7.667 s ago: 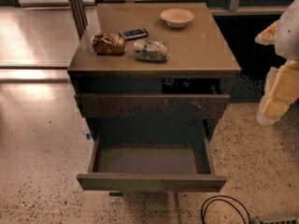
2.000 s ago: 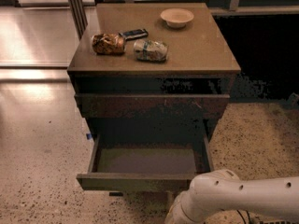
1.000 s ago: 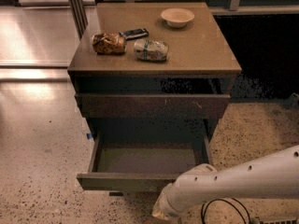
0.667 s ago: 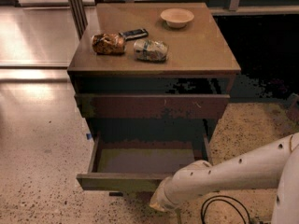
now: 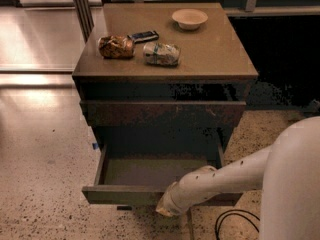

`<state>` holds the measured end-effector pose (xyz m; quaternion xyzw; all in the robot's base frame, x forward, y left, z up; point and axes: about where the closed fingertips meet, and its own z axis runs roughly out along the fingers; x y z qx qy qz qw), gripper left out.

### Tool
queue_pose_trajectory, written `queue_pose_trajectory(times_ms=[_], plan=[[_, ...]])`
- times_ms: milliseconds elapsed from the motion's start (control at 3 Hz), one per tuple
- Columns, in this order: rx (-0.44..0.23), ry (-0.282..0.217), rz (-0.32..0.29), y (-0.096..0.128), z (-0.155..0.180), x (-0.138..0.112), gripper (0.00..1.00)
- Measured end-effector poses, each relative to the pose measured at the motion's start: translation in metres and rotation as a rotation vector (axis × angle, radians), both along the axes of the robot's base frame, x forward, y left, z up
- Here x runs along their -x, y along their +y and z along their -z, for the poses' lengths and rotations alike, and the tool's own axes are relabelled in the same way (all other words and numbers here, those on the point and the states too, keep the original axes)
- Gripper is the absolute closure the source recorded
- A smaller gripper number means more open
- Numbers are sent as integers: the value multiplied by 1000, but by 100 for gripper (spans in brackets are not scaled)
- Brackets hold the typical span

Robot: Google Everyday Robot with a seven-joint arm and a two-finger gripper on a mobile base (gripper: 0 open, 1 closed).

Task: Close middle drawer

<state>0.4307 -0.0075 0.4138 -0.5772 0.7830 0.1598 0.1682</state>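
Observation:
The middle drawer [image 5: 120, 195] is pulled far out of the dark cabinet, and its grey-brown inner floor [image 5: 150, 171] is bare. Above it is the reddish-brown scuffed drawer front [image 5: 162, 113]. My white arm [image 5: 235, 171] reaches in from the lower right. My gripper [image 5: 165, 209] is at the arm's end, low against the plain front strip of the open drawer, near its middle. The arm hides part of the strip's right half.
On the cabinet top [image 5: 215, 54] lie a pale bowl [image 5: 189, 18], a dark phone [image 5: 144, 35], a brown snack bag [image 5: 116, 46] and a crumpled pale bag [image 5: 161, 53]. A black cable [image 5: 235, 221] loops on the speckled floor at the lower right.
My arm has swung in from the lower right and moved left, bringing the gripper up to the drawer's front strip. The drawer stands as far out as before.

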Motion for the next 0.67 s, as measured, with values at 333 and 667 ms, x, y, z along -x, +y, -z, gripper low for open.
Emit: queue_pose_trajectory(times_ms=[333, 667], plan=[[0, 0, 0, 0, 0, 0, 100], [5, -49, 28, -3, -3, -37, 100]])
